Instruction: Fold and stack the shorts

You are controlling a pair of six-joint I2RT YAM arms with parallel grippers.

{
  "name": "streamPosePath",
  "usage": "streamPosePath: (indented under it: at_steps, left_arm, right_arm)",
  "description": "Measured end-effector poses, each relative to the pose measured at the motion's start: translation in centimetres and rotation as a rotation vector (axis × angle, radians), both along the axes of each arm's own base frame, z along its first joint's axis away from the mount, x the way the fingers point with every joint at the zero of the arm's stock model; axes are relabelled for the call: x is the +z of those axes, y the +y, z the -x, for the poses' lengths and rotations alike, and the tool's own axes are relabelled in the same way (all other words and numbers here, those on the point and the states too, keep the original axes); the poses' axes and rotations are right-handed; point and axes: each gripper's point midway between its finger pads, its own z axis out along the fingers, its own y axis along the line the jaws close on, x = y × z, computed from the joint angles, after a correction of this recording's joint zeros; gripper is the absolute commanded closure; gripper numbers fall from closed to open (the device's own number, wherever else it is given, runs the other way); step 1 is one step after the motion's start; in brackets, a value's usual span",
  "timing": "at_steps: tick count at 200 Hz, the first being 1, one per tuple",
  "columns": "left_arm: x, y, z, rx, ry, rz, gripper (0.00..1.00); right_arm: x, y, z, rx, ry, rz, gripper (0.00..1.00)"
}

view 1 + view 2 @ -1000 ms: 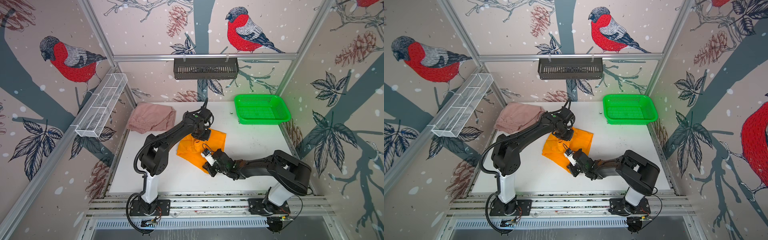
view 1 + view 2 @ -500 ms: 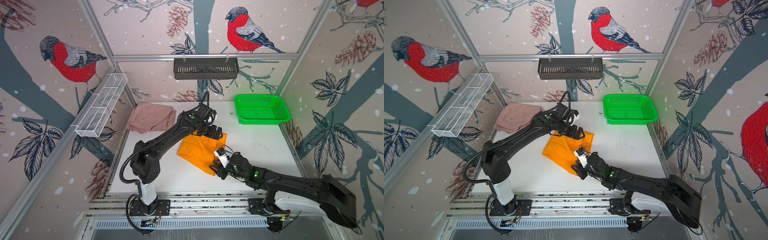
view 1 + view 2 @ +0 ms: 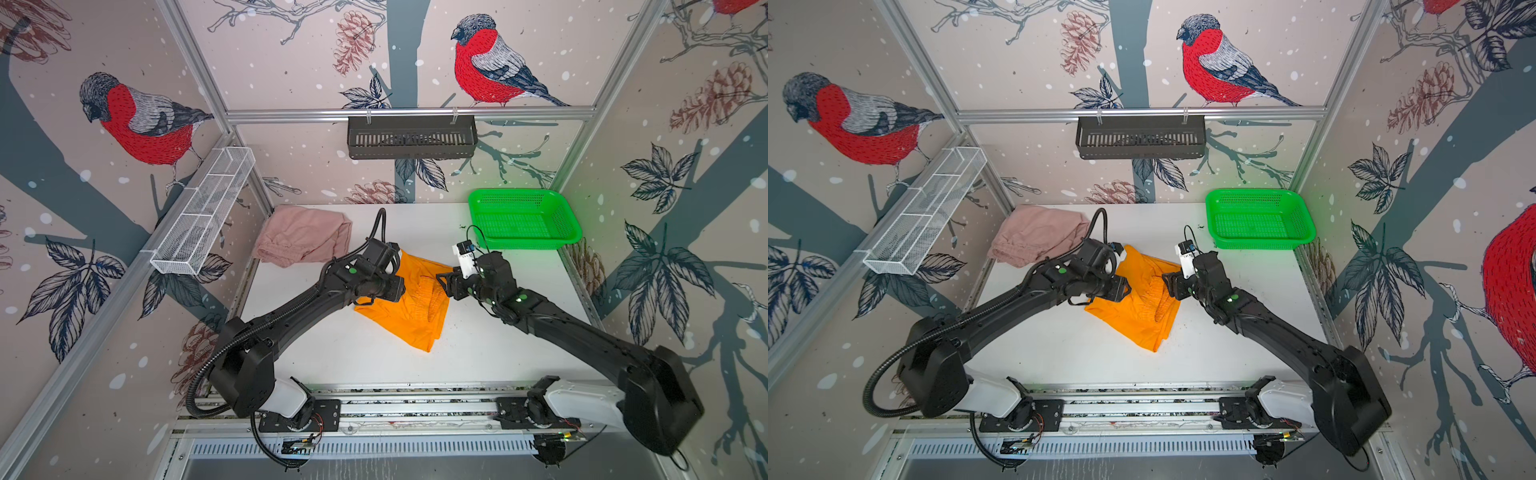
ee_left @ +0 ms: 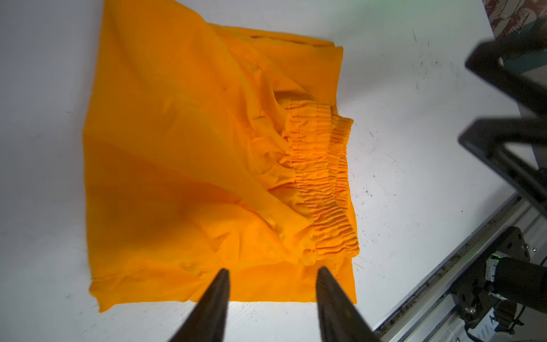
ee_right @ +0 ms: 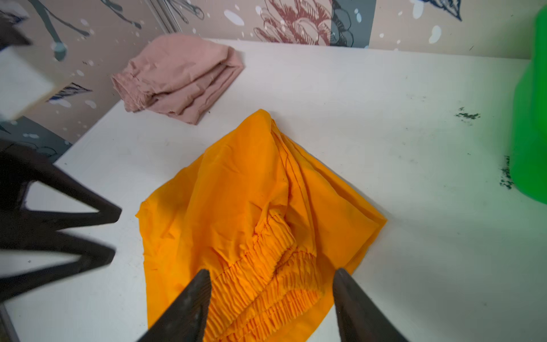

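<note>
The orange shorts (image 3: pixel 409 309) (image 3: pixel 1138 311) lie folded on the middle of the white table, their gathered waistband (image 4: pixel 322 177) (image 5: pixel 266 284) on the side toward my right arm. My left gripper (image 3: pixel 365 301) (image 3: pixel 1123 288) (image 4: pixel 272 271) hangs open over the shorts' left edge and holds nothing. Over the waistband end hovers my right gripper (image 3: pixel 442 282) (image 3: pixel 1167 282) (image 5: pixel 273 271), also open and empty. The pink shorts (image 3: pixel 303 241) (image 3: pixel 1038 237) (image 5: pixel 180 77) lie folded at the back left corner, apart from both grippers.
A green mesh basket (image 3: pixel 519 193) (image 3: pixel 1258 193) stands at the back right of the table (image 3: pixel 498 332). A white wire rack (image 3: pixel 203 212) hangs on the left wall and a black rack (image 3: pixel 411 137) on the back wall. The metal rail (image 3: pixel 415 405) runs along the table's front.
Both grippers have opened and let go of the orange shorts. The left one drew back to the shorts' left edge. The right arm swung from the front corner round to the right side.
</note>
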Motion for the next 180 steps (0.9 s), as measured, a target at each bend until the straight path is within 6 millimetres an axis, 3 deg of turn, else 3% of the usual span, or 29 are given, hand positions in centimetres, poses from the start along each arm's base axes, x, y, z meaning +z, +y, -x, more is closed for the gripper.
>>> streamPosePath:
  at_steps: [33, 60, 79, 101, 126, 149, 158, 180]
  left_arm:
    - [-2.4, -2.2, 2.2, -0.041, 0.0, 0.064, 0.26]
    - [-6.1, 0.3, 3.0, 0.083, 0.046, 0.008, 0.23]
    - [-8.1, 2.1, 4.5, 0.145, 0.085, 0.001, 0.44]
    - [-9.6, 2.4, 5.4, 0.154, 0.106, 0.032, 0.5]
    - [-10.3, 1.6, 4.8, 0.155, 0.104, 0.045, 0.51]
    - [-11.9, 1.7, 3.9, 0.172, 0.126, 0.008, 0.64]
    - [-12.0, 1.6, 3.0, 0.188, 0.121, 0.009, 0.69]
    - [-12.2, 2.1, 1.2, 0.207, 0.102, 0.006, 0.73]
  right_arm:
    - [-3.3, 0.4, -2.9, 0.04, 0.101, 0.082, 0.27]
    - [-5.7, 1.5, -3.3, 0.106, 0.161, 0.105, 0.26]
    - [-7.7, 1.8, -3.0, 0.139, 0.207, 0.117, 0.3]
    - [-9.6, 2.3, -3.3, 0.156, 0.249, 0.126, 0.34]
    - [-10.6, 2.7, -3.3, 0.179, 0.275, 0.109, 0.5]
    - [-10.6, 2.7, -3.3, 0.189, 0.275, 0.078, 0.68]
    - [-10.9, 2.5, -2.9, 0.191, 0.277, 0.073, 0.71]
    - [-11.1, 1.4, -1.1, 0.169, 0.292, 0.05, 0.72]
